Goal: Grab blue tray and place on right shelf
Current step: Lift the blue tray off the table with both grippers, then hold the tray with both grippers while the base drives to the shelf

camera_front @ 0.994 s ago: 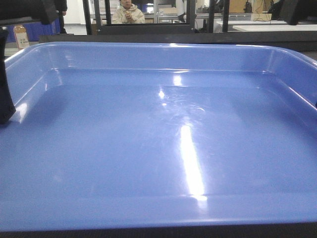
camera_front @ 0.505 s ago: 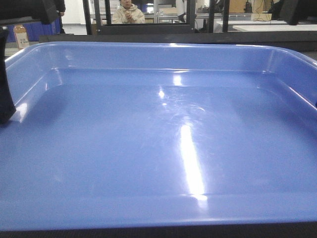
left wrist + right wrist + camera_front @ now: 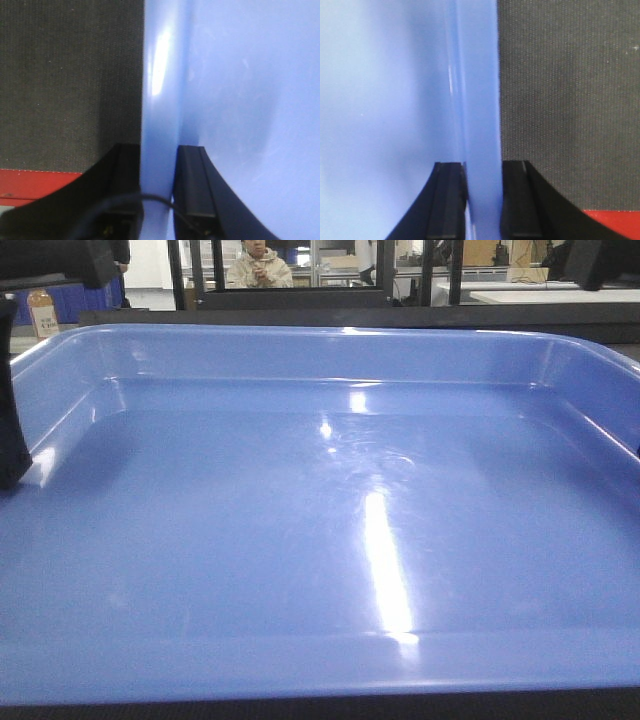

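Observation:
The blue tray [image 3: 320, 520] fills the front view, glossy and empty, with a bright light streak on its floor. My left gripper [image 3: 159, 156] is shut on the tray's left rim [image 3: 160, 100], one black finger [image 3: 192, 180] inside the wall and the other outside. It shows as a dark shape at the front view's left edge [image 3: 10, 440]. My right gripper [image 3: 484, 169] is shut on the tray's right rim [image 3: 477, 100] in the same way, with its fingers [image 3: 520, 195] either side of the wall. The steel right shelf is out of view.
A dark woven surface [image 3: 70, 75] with a red strip [image 3: 35, 182] lies below the tray's sides. Beyond the tray stand a black frame [image 3: 300, 295], a bottle [image 3: 42, 312], a white table [image 3: 540, 295] and a person [image 3: 258, 265].

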You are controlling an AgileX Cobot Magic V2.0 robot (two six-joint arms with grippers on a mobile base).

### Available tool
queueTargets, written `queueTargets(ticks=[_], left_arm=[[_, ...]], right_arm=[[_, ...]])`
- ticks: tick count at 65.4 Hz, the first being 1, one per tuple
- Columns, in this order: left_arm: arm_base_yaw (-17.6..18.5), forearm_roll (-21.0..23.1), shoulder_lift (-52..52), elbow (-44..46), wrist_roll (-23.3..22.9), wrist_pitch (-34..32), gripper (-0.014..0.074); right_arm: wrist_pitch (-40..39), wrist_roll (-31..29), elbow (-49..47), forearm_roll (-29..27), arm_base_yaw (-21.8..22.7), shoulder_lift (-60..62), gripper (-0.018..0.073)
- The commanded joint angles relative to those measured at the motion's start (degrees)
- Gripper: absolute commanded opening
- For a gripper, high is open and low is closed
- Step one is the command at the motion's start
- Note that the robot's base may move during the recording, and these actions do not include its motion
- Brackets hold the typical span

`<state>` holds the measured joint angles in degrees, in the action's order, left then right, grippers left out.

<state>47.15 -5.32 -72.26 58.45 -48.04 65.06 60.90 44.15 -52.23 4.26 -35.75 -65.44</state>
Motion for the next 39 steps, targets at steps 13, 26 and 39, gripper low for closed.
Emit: queueTargets(ticks=[13, 26, 39], left_arm=[[0.0, 0.4, 1.4, 1.6, -0.8, -2.1, 0.0002], [0.0, 0.4, 1.4, 1.6, -0.8, -2.1, 0.0002], [0.0, 0.4, 1.4, 1.6, -0.8, -2.1, 0.0002]], right_arm=[[-3.5, 0.7, -1.8, -0.5, -0.3, 1.4, 0.0219], [-3.5, 0.7, -1.8, -0.5, -0.3, 1.4, 0.0219], [-3.5, 0.7, -1.8, -0.5, -0.3, 1.4, 0.0219]])
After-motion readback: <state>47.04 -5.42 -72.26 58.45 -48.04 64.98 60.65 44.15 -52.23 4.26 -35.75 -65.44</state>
